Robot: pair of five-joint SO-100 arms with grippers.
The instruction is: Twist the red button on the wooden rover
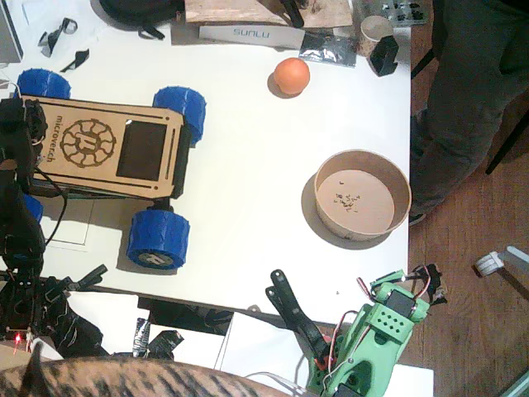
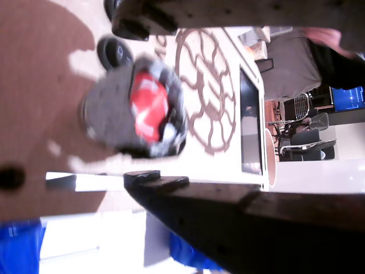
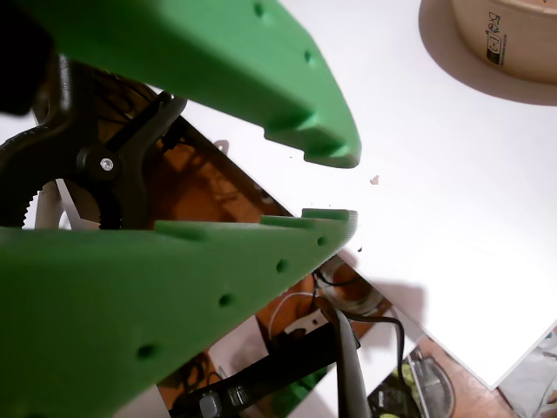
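Tabletop: white surface carrying all items.
Wooden rover: flat plywood body with engraved gear emblem, dark window and blue wheels; stands on the left part of the tabletop, its emblem end toward the left arm.
Person: dark clothing, standing beside the right edge of the tabletop.
Bowl: round, tan, on the right half of the tabletop, well apart from the rover; a few crumbs inside.
Left arm: black, at the left edge, reaching over the rover's emblem end.
Right arm: green, at the bottom edge, off the rover.
Orange ball: on the tabletop beyond the bowl, between rover and far clutter.
Left pincer: dark jaws spread either side of the red button; contact cannot be told, blurred.
Right pincer: green jaws slightly parted, holding nothing, above the tabletop.
Red button: on the rover's top panel beside the gear emblem, blurred.
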